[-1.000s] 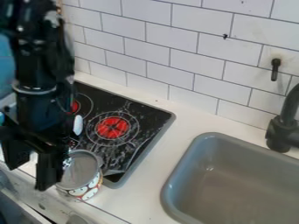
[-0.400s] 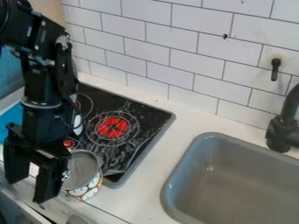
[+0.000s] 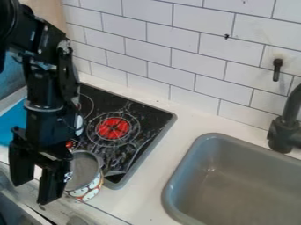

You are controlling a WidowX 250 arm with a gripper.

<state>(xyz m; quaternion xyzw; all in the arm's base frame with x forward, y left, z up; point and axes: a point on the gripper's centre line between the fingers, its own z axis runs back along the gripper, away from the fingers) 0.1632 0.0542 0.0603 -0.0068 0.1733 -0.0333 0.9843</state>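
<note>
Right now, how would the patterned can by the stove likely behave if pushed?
The patterned can is probably stiff, judging by its even, round rim. Its inside looks bare, so it may be light for its size. Its rounded wall suggests it could roll if knocked over.

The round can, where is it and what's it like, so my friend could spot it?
Find the black stovetop, left of the grey sink in the picture. At its near end, right beside the black gripper, stands the open round can. Only it has a white-and-red patterned side.
</note>
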